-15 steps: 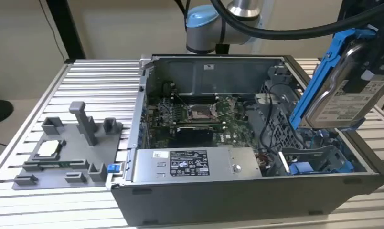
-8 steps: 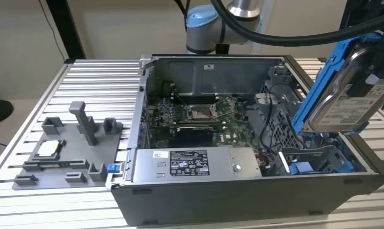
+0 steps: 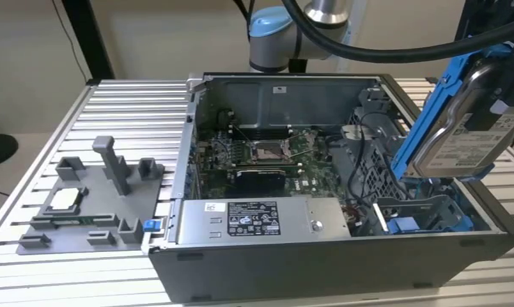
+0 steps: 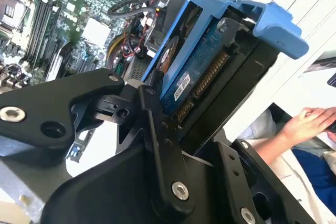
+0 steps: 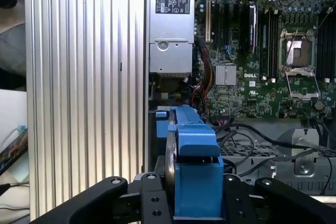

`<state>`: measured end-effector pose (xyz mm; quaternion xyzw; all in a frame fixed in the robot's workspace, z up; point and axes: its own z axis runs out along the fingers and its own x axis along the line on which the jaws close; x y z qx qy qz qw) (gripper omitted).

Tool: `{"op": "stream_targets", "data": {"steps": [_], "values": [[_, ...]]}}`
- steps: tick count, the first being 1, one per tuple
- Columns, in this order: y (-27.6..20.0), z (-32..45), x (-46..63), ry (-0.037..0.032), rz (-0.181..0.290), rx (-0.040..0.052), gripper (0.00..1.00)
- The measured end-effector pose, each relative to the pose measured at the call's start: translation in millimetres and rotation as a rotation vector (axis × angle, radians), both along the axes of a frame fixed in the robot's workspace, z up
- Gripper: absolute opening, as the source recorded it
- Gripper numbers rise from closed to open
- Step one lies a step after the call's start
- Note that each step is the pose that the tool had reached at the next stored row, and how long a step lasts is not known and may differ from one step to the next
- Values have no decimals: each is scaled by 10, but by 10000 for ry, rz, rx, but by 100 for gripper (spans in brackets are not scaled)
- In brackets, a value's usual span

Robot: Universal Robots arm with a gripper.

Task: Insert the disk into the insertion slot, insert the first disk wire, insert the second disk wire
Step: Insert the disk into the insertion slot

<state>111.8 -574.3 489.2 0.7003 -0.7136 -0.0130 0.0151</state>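
Gripper (image 5: 197,199) clenched on disk (image 3: 461,142) in blue carrier, disk tilted, held above insertion slot (image 3: 423,214), not touching it, open computer case (image 3: 325,272) below

Plain beige wall (image 3: 155,32), ribbed aluminium table (image 3: 129,109), black upright post (image 3: 87,38) at its back corner

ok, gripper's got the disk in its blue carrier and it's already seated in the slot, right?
Not seated. In the exterior view the disk, in its blue carrier, hangs tilted above the case, clear of the insertion slot. The gripper does have it: the first wrist view shows the fingers closed on the carrier.
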Motion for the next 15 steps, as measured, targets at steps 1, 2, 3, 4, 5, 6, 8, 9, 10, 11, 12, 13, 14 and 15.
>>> {"op": "stream_targets", "data": {"steps": [1,2,3,4,5,6,8,9,10,11,12,13,14,15], "values": [[0,0,0,0,-1,0,0],[0,0,0,0,0,0,0],[0,0,0,0,-1,0,0],[0,0,0,0,-1,0,0],[0,0,0,0,-1,0,0],[-2,1,0,0,-1,-2,0],[-14,-1,0,0,-2,0,0],[-24,-1,0,0,-2,0,0],[-39,-2,0,0,-2,0,0],[-53,-3,0,0,-1,0,0],[-66,-5,0,1,-2,0,0],[-79,-7,0,1,-2,1,0],[-92,-8,0,2,-2,0,0],[-107,-10,0,2,-1,1,0]]}}
